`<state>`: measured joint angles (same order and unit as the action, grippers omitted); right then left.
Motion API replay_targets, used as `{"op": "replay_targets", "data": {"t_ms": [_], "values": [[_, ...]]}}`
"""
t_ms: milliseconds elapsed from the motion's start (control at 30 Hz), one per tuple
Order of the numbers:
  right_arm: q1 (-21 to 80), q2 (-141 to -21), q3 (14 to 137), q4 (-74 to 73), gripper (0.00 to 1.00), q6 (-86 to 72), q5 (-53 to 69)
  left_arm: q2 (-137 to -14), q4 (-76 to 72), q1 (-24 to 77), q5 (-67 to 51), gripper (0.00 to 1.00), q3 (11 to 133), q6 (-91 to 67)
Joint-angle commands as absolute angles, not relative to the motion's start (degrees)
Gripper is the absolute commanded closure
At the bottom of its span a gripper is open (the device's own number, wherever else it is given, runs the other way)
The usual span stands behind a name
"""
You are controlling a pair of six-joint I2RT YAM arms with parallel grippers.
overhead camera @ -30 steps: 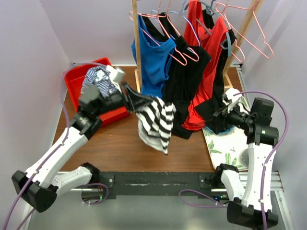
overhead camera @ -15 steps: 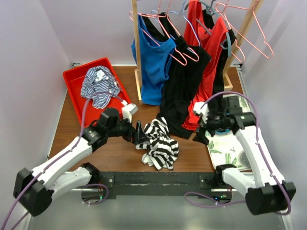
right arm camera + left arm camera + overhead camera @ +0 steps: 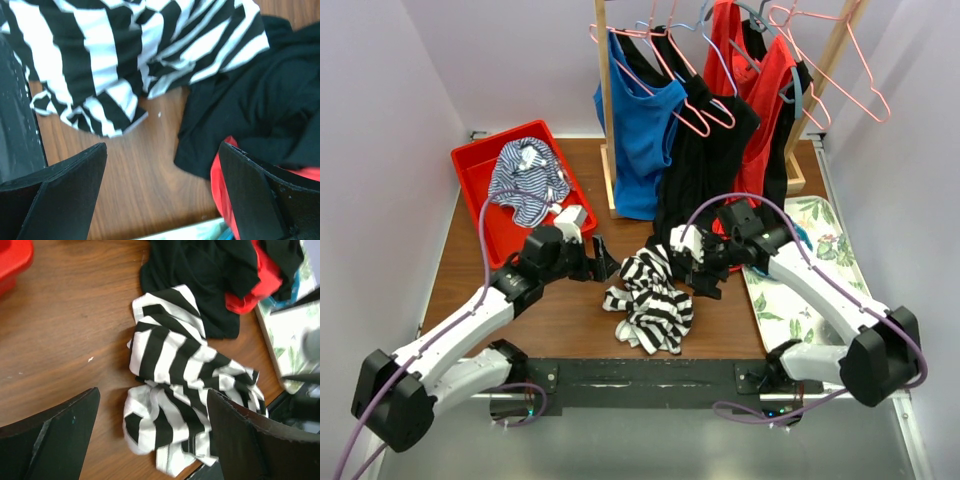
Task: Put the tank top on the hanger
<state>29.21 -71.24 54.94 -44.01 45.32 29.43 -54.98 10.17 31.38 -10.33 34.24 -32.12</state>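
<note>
The tank top (image 3: pixel 648 300) lies crumpled on the counter (image 3: pixel 560 310) between the left pincer (image 3: pixel 602 262) and right pincer (image 3: pixel 698 272), both spread empty, likely so either can pinch a strap.

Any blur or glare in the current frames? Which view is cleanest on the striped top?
Top external: sharp and evenly lit, no glare, and the tank top reads cleanest here. Left wrist: stripes fairly crisp, the right edge smeared, and the left fingers dark and featureless. Right wrist: softest, with stripe edges smeared, probably motion blur.
</note>
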Motion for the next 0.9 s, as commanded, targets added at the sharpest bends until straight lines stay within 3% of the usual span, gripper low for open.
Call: {"op": "replay_targets", "data": {"t_ms": [0,167,367,433,533,567,667,700,767,800,867], "values": [[32.6,-74.09,56.77,-37.1,0.01,39.83,28.56,-58.44,-4.03,27.26,-14.4,0.08,29.19,-43.32],[35.5,-78.83,58.18,-33.23,0.02,33.85,32.07,-65.73,-15.54,24.17,-23.18,0.12,24.27,-47.72],[36.21,-82.17,57.05,-27.17,0.09,20.94,40.6,-74.17,-25.75,24.35,-31.54,0.14,24.17,-48.43],[36.91,-83.58,56.52,-26.72,0.2,20.65,40.78,-77.67,-28.11,24.61,-32.51,0.19,24.17,-48.69],[37.62,-84.81,56.86,-28.56,0.47,22.67,40.08,-82.5,-31.88,25.57,-35.32,0.27,23.91,-50.09],[37.7,-84.9,57.3,-30.04,0.66,23.55,40.69,-83.66,-33.21,25.75,-37.42,0.29,23.73,-51.14],[37.79,-83.85,57.74,-32.16,0.97,25.3,41.22,-87.71,-38.3,26.1,-41.55,0.49,23.56,-53.95],[37.79,-83.5,58.09,-32.86,1.0,25.92,41.22,-88.32,-39.97,26.02,-42.44,0.63,23.47,-54.83],[37.79,-82.62,60.36,-36.97,1.0,28.89,40.52,-88.68,-42.71,25.67,-43.94,0.83,24.34,-56.42],[37.79,-82.53,61.77,-39.26,1.0,30.66,39.13,-88.51,-42.54,25.32,-44.29,0.99,25.13,-56.51],[37.88,-83.49,68.68,-48.63,1.0,36.35,36.93,-86.32,-39.48,23.91,-44.56,1.0,28.46,-55.9]]}}
